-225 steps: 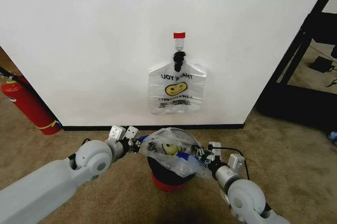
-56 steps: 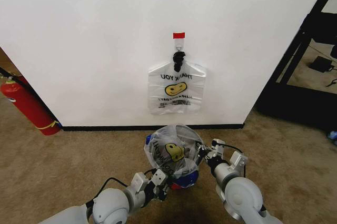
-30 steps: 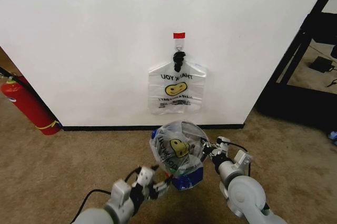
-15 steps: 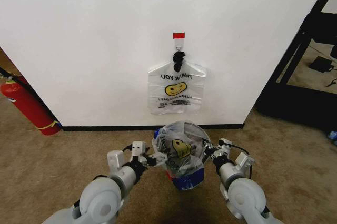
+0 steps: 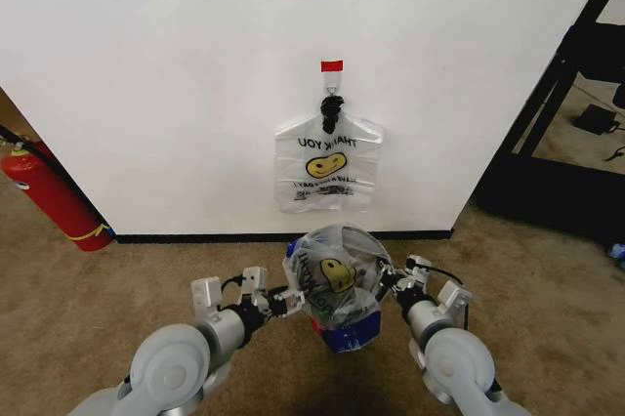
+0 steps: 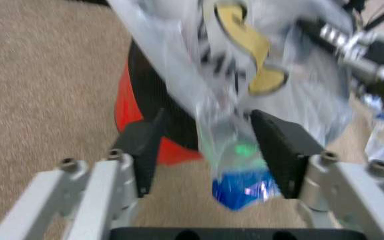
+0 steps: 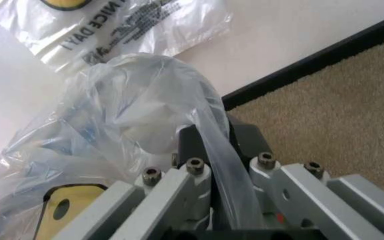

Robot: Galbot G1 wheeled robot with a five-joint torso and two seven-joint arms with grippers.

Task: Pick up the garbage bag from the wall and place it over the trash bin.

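Note:
The garbage bag [image 5: 337, 274], translucent white with a yellow smiley and blue patches, sits bunched over the trash bin, which it almost hides in the head view. The left wrist view shows the bin's black mesh [image 6: 157, 102] above its red base. My right gripper [image 5: 386, 282] is at the bag's right side, shut on a twisted strip of the bag [image 7: 209, 125]. At the bag's left side my left gripper [image 5: 286, 297] is open. A hanging fold of the bag [image 6: 235, 150] lies between its fingers [image 6: 280, 145], which stand wide apart.
On the white wall [image 5: 176, 74] a second smiley bag [image 5: 327, 167] hangs from a black hook [image 5: 331, 105] under a red tape strip [image 5: 332, 65]. A red fire extinguisher [image 5: 49, 196] leans at the left. A black frame [image 5: 566, 74] stands at the right. The floor is tan carpet.
The bag, earlier stretched between both grippers, now sits bunched on the bin. My left arm swung from the front to the bag's left side. The right gripper has barely moved.

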